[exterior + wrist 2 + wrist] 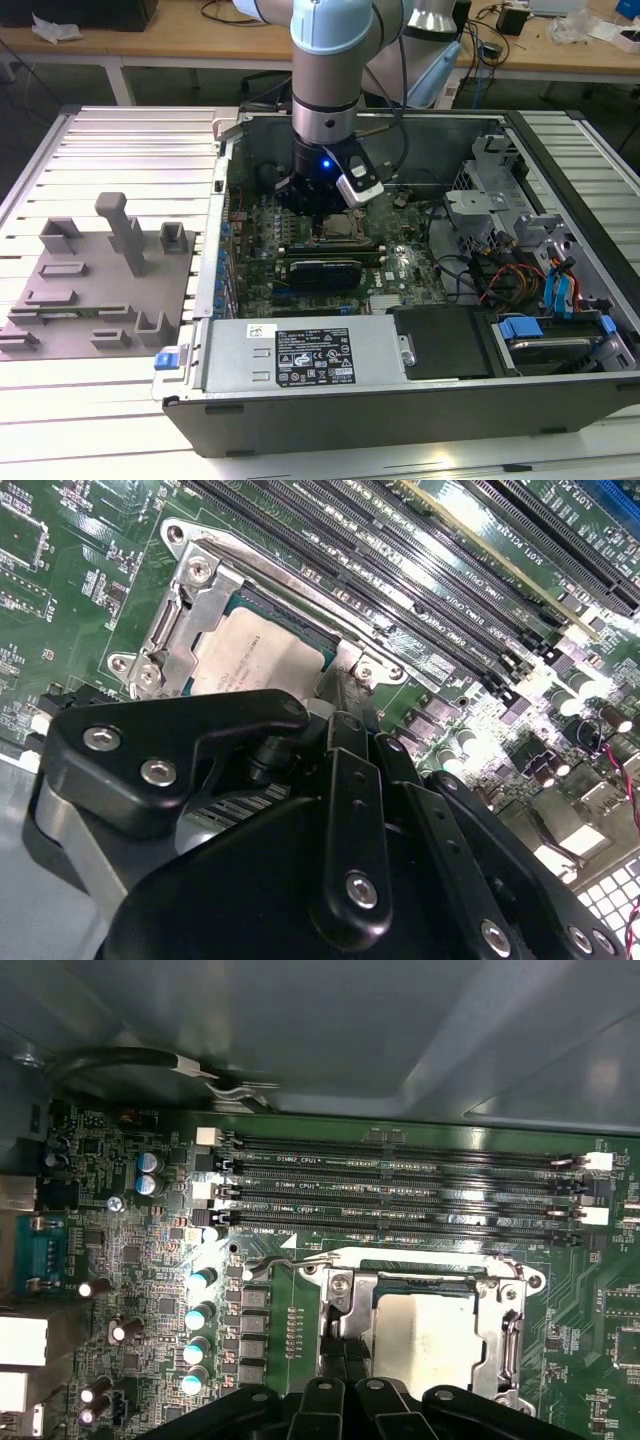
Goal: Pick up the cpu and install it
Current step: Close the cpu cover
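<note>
The exterior view takes in the slatted counter (110,130), with the open computer case (420,400) lying on it and a grey fixture (100,290) on the counter to the exterior view's left of the case. The arm (335,70) reaches down into the case, its pincer (328,212) low over the motherboard (255,270). Both wrist views supply the close detail: the cpu (430,1335) lies flat inside the socket frame (505,1325), near the memory slots (400,1195), with the pincer's black body just above one edge. The pincer is together.
</note>
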`<state>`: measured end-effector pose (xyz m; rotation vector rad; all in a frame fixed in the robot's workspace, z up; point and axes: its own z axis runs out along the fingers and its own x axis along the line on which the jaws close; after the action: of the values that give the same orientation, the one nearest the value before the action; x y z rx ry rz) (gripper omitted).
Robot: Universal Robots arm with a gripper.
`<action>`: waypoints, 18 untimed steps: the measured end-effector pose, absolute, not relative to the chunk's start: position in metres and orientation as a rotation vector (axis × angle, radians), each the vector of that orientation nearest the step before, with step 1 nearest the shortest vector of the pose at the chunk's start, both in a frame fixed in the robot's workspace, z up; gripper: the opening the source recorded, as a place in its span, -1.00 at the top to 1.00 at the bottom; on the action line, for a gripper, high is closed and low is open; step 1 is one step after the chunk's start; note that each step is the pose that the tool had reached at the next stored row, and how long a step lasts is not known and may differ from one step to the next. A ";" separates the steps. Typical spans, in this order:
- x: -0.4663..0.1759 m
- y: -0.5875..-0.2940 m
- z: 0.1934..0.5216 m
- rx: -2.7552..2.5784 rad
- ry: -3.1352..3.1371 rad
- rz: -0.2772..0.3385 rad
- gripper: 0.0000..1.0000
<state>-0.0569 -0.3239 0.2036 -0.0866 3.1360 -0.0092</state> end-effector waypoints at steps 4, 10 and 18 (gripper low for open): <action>-0.057 -0.324 0.203 -0.087 3.136 -0.009 0.79; -0.057 -0.324 0.207 -0.087 3.136 -0.008 0.79; -0.058 -0.324 0.214 -0.085 3.070 -0.012 0.79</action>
<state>-0.0583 -0.3239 0.2142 -0.0849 3.0702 -0.0116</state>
